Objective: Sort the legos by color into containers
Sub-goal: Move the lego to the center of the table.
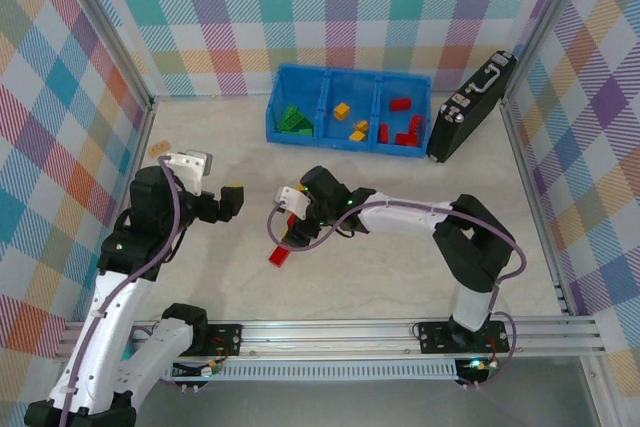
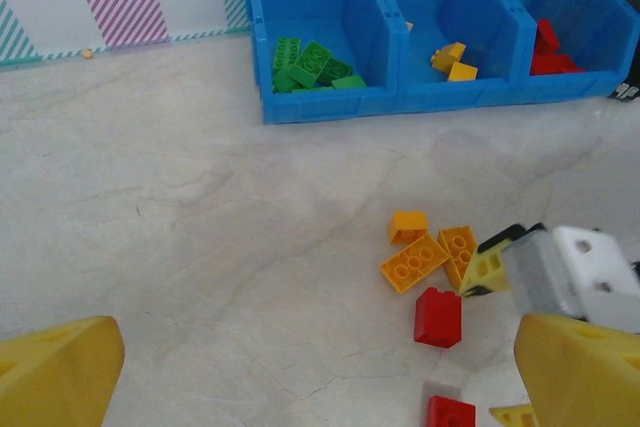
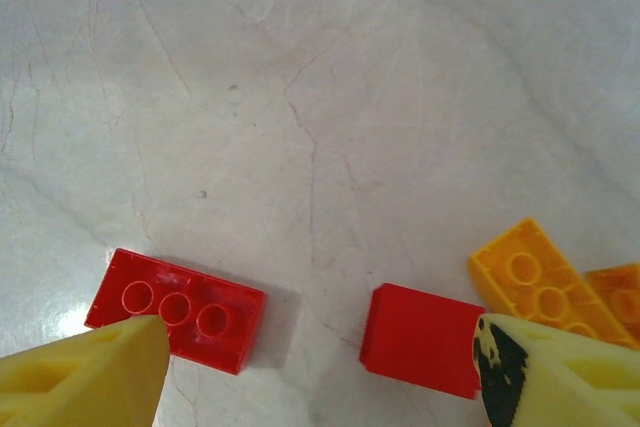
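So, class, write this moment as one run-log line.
left pincer open, empty | right pincer open over loose red legos | orange legos beside | blue tray partly sorted

A black case (image 1: pixel 470 107) stands tilted, far ahead of the right pincer (image 1: pixel 283 234) and well off to its right, its handle (image 1: pixel 496 71) uppermost and silver latches along its edge. A pale, marble-veined table (image 1: pixel 390 277) lies under both pincers. Plaid walls (image 1: pixel 350 7) in pastel checks rise beyond and to either side. A small orange scrap (image 1: pixel 160 150) lies on the table, left of the left pincer (image 1: pixel 236 202) and a little ahead. An aluminium rail (image 1: pixel 330 329) runs behind both.
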### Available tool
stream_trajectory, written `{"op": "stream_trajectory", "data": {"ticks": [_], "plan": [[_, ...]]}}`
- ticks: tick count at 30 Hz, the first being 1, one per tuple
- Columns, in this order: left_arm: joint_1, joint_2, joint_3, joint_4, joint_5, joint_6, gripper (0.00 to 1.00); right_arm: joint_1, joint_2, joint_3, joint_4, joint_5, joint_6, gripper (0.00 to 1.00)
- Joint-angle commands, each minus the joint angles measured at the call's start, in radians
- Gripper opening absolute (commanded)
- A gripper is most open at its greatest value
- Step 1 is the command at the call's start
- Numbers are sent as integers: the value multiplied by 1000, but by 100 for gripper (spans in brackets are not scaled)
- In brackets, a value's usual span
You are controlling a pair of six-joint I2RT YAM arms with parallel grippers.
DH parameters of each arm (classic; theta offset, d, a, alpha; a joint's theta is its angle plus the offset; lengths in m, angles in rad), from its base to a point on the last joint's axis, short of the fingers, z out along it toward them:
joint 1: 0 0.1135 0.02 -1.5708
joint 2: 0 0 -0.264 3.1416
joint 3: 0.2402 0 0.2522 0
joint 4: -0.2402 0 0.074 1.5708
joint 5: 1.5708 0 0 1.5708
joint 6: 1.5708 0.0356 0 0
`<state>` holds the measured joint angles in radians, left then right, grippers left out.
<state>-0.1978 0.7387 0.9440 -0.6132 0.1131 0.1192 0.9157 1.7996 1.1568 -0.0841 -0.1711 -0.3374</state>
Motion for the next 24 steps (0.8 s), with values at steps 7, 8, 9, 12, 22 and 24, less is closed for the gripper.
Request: {"op": "stream_trajectory", "data": {"ticks": [7, 8, 9, 12, 22, 24], "plan": [[15, -17, -14, 24, 22, -18, 100, 18, 32, -26, 63, 36, 74, 81], [16, -18, -15, 24, 21, -18, 100, 18, 36, -26, 63, 38, 79, 81], [15, -19, -16, 24, 20, -18, 100, 18, 41, -26, 63, 41, 81, 81], [15, -19, -17, 24, 20, -18, 100, 18, 67, -20, 76, 64, 84, 81], [15, -9, -17, 24, 15, -17, 100, 6, 175, 78, 9, 122, 67, 76], [14, -4, -17, 24, 13, -16, 100, 5, 189, 88, -2, 128, 69, 74]]}}
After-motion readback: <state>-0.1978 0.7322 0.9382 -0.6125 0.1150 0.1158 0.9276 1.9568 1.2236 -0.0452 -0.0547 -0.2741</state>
